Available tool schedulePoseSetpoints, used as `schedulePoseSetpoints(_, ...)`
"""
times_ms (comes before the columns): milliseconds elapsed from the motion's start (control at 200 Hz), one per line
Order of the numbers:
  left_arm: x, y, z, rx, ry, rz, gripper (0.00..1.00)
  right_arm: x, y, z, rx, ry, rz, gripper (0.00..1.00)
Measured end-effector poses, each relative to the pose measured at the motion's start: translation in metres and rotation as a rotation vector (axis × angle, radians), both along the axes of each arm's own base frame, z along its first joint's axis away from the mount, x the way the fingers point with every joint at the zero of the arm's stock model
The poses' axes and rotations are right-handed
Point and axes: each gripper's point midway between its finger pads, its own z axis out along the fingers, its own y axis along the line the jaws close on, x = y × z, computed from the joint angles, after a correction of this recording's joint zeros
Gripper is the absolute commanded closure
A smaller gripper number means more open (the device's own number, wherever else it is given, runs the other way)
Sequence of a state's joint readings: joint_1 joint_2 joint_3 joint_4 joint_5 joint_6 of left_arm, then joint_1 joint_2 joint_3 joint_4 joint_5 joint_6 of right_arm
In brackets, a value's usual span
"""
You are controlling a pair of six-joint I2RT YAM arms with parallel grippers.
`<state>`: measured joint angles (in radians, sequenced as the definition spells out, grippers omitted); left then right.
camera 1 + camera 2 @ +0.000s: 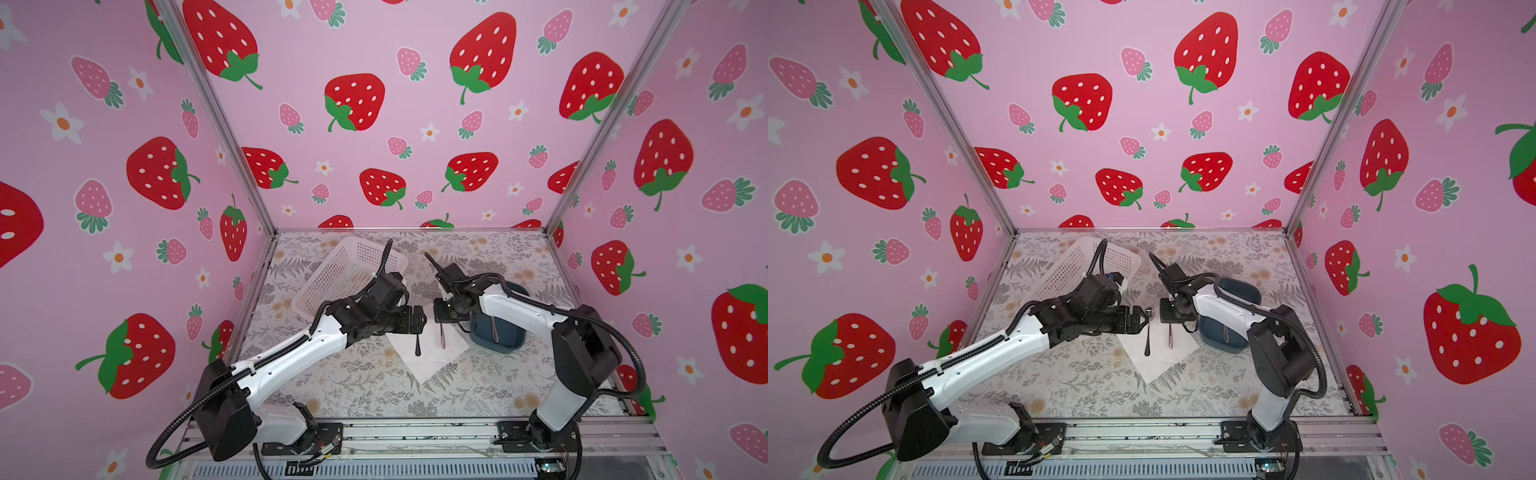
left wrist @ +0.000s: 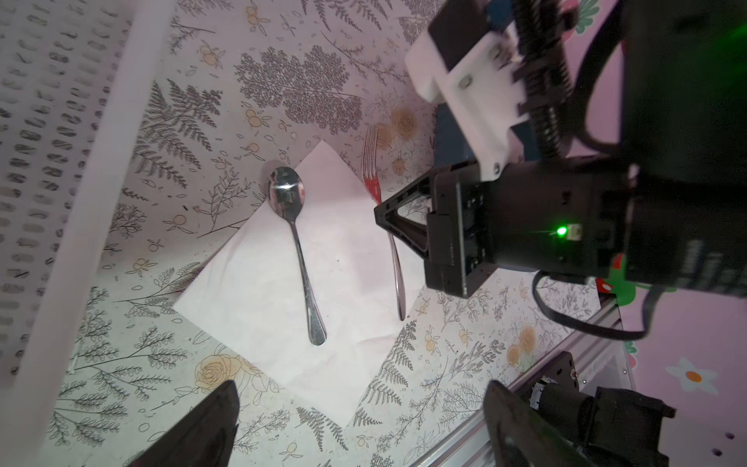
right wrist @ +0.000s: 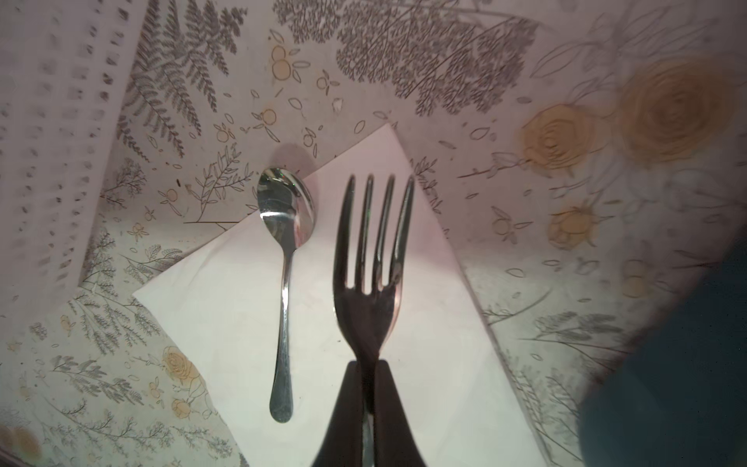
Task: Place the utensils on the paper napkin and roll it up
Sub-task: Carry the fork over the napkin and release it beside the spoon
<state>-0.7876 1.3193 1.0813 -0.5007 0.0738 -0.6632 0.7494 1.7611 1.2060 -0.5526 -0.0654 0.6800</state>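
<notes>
Fork (image 3: pixel 372 258): stiff, slick metal; right end effector (image 3: pixel 368 376) clamped at its neck, above the napkin.
Spoon (image 3: pixel 285 291): lying on the napkin, bowl overhanging; likely best taken by the handle.
Napkin (image 3: pixel 226 307): flat on the worktop (image 3: pixel 505 182); probably limp and tearable, so lift by a corner.
Left end effector (image 2: pixel 361 388): spread wide, empty.

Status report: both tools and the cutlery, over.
Left tool open, holding nothing. Right tool shut on fork over paper napkin. Spoon lies on it, bowl past the edge. Both tools close together.
</notes>
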Motion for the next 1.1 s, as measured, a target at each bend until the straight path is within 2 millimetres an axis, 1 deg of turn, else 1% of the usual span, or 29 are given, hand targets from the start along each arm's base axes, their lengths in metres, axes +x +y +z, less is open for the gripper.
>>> schedulePoseSetpoints(115,0.001,0.01,-0.001,0.002,-0.007,0.031,0.04,-0.007,0.01,-0.022,-0.015,0.045,-0.009,0.98)
schedulePoseSetpoints(250,0.003,0.017,-0.003,-0.002,-0.003,0.054,0.04,-0.01,0.016,-0.033,-0.01,0.071,-0.027,0.97)
schedulePoseSetpoints(485,0.007,0.022,-0.008,-0.001,0.005,0.071,0.04,-0.011,0.022,-0.039,0.007,0.091,-0.036,0.95)
schedulePoseSetpoints(810,0.008,0.019,-0.008,-0.017,0.014,0.061,0.04,-0.006,0.032,-0.04,0.04,0.097,-0.048,0.93)
schedulePoseSetpoints(1101,0.008,0.017,-0.011,-0.018,0.027,0.056,0.04,-0.006,0.035,-0.037,0.055,0.1,-0.055,0.84)
